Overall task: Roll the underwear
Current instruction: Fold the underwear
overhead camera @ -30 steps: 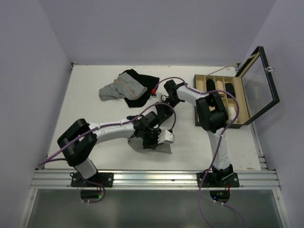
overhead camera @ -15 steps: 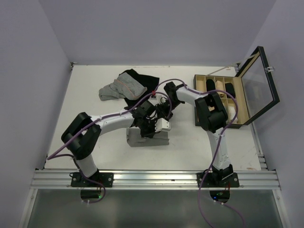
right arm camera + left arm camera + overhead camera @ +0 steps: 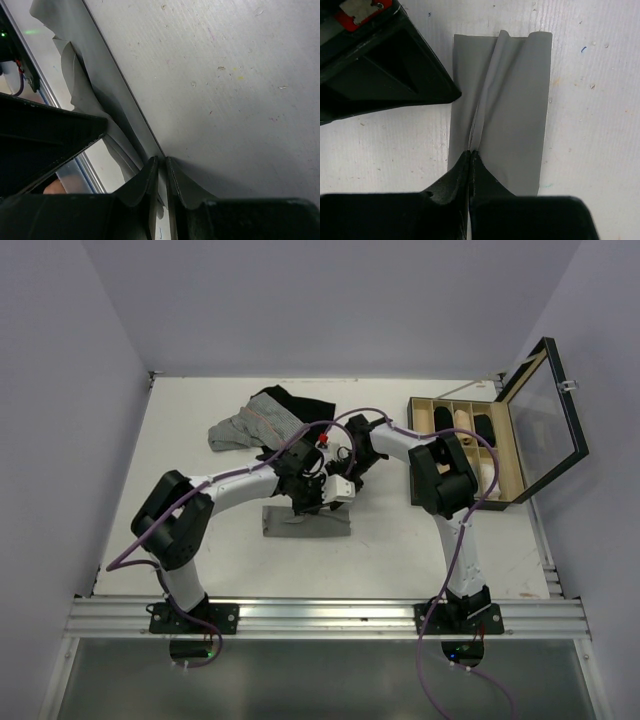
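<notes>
Fold stage, pre-roll: L pincer & R pincer are both nipping shut on underwear, which is lying as narrow strip mid-counter. Next prob. needing flattening, then rolling from one end.

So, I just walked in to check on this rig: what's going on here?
Two robot arms are working on the grey underwear, which lies folded into a flat strip on the table. The left end effector is shut on a pinch of its cloth, and the right end effector grips the cloth close beside it. No roll shows yet. A striped garment and a black garment lie heaped farther back, and a wooden box stands open to the right.
</notes>
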{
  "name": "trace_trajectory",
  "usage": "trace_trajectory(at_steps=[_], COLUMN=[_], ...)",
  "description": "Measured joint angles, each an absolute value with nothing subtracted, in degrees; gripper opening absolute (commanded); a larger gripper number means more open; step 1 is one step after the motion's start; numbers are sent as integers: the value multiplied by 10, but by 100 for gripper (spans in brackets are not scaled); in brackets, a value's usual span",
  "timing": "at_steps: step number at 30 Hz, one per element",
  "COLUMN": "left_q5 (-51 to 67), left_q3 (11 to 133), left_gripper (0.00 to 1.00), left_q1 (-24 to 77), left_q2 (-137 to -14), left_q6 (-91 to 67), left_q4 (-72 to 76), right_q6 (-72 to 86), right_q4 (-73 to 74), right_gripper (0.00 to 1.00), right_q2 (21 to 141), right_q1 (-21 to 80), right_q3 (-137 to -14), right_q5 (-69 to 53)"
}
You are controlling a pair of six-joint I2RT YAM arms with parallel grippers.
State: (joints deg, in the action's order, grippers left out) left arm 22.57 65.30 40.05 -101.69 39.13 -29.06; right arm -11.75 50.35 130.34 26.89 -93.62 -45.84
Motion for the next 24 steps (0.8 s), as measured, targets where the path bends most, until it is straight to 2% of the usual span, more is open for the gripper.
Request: trace_trajectory(at_steps=[16, 18, 19, 21, 22, 23, 24], left_q5=[213, 212, 212, 212, 212, 211, 211], left_q3=[652, 652, 652, 652, 652, 652, 652], left_gripper=[0, 6, 16, 24, 38, 44, 47], left_q1=[376, 376, 376, 376, 376, 376, 376], left_q2=[-1017, -1017, -1017, -1017, -1017, -1017, -1017], left_q6=[404, 404, 404, 407, 408, 411, 412], left_q4=[-276, -274, -273, -272, -271, -269, -268], right_q6=[-120, -120, -119, -118, -117, -116, -116], right_q4=[515, 516, 517, 519, 521, 524, 527], right_gripper=[18, 20, 21, 23, 23, 24, 25], right_q2=[1308, 1308, 1308, 1308, 1308, 1308, 1308], right_q1=[270, 270, 270, 269, 269, 269, 269], right_q3=[-940, -940, -941, -943, -945, -947, -950], right_q5=[-462, -461, -461, -460, -458, -455, -450])
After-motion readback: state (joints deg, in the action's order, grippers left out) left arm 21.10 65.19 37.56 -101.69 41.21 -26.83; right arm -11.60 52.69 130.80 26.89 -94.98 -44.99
